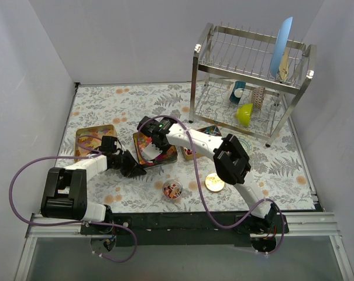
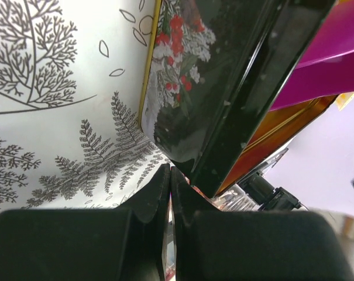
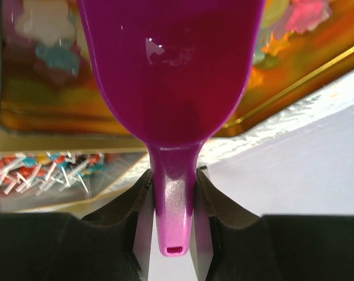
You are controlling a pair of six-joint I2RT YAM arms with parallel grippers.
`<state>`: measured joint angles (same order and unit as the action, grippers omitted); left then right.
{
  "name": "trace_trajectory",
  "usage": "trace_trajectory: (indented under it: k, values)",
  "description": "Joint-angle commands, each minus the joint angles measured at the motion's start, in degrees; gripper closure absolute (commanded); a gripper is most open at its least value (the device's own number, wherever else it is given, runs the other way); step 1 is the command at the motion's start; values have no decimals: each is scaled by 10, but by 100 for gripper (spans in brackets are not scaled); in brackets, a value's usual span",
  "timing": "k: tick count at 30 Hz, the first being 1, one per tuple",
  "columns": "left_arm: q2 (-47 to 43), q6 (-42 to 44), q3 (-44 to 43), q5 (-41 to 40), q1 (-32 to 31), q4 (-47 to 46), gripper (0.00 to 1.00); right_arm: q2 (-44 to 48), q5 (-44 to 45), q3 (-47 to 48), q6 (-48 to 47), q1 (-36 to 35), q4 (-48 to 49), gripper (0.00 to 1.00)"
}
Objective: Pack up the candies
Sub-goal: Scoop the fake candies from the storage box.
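Our right gripper is clamping the purple scoop by its handle, its arm stretching leftward over a decorated tin. Our left gripper is pressing its fingers together at that tin's corner. We are seeing candies, wrapped red, blue and white, lying in a container beside the handle.

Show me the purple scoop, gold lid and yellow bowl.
purple scoop (image 3: pixel 171 76): right wrist view, its bowl.
gold lid (image 1: pixel 215 182): top external view, its centre.
yellow bowl (image 1: pixel 244 112): top external view, its side.
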<state>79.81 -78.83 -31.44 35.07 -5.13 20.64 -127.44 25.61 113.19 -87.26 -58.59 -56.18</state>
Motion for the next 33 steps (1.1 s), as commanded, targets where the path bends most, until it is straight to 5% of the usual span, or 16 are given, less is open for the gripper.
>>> trace_trajectory:
  k: [1,11,19,33]
  values:
    - [4,3,9,-9,-3,-21,100,-40,-10,63,82,-8,-56,99]
    - [19,0,8,-11,-3,-42,100,-71,-123,114,180,-23,-84,99]
    - [16,10,-7,-16,-3,-36,100,-37,-212,31,186,-17,-40,99]
    - [-17,117,-94,2,7,112,100,-20,-321,-10,159,41,-42,99]
